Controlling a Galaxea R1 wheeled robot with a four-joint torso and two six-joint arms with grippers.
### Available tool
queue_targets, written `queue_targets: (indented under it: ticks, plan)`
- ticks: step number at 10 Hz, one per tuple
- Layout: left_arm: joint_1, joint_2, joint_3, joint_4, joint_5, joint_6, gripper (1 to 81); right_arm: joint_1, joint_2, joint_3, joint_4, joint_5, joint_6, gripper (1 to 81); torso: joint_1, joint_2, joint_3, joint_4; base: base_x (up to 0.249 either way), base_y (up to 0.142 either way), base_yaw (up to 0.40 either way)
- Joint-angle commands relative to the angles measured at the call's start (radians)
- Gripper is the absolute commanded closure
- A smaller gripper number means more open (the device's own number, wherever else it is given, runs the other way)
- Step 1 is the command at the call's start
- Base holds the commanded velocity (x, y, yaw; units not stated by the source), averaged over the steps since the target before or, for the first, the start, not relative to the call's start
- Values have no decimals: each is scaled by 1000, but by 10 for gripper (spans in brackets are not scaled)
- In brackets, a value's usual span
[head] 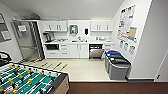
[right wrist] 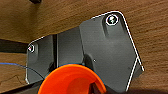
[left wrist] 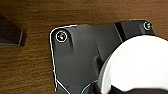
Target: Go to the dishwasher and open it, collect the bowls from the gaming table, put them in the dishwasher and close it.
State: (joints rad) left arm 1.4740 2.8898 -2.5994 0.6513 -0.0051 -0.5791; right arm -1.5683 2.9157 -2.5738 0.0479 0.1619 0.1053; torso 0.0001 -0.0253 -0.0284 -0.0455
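Start at your right gripper [right wrist: 93, 88]: an orange bowl [right wrist: 72, 80] sits right up against it in the right wrist view, rim towards the camera, but you cannot tell whether the gripper is closed on it or how far it is open. Behind the bowl lies brown wood-grain floor [right wrist: 150, 30].

At your left gripper [left wrist: 117, 88] it is the same story: a white rounded thing [left wrist: 137, 65] sits close against it, possibly the outside of a bowl. You cannot tell what it is, nor whether the gripper has hold of it.

In the head view the football table [head: 30, 80] fills the lower left corner, green field and yellow figures on their rods. Past it, across the pale floor [head: 82, 68], the kitchen runs along the far wall. The dishwasher [head: 96, 53] is just right of centre under the counter [head: 75, 42]; its steel door looks shut, with a dark panel along its top. White cupboards [head: 79, 51] stand to its left, a tall steel fridge [head: 27, 41] at upper left. Grey bins [head: 117, 66] stand against the right wall, beneath the posters [head: 127, 23]
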Motion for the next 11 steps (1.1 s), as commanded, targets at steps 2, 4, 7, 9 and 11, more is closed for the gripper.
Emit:
queue_targets:
  ticks: [2,4,7,9,11]
  plan:
    - [-50,-12,2,8,33,1,811,41,-8,3,-10,-45,-1,811,0,0,0,0,189,-71,0]
    - [-47,-9,1,8,33,1,811,35,-8,-3,-8,-45,-1,811,0,0,0,0,190,-72,0]
    - [-44,-6,2,8,31,1,811,27,-13,-11,-6,-44,-1,811,0,0,0,0,189,-73,0]
    - [-44,0,2,8,31,1,811,27,-16,-20,-8,-44,0,811,0,0,0,0,189,-74,0]
    - [-44,2,1,7,31,1,811,30,-17,-20,-8,-44,0,811,1,0,0,0,189,-67,0]
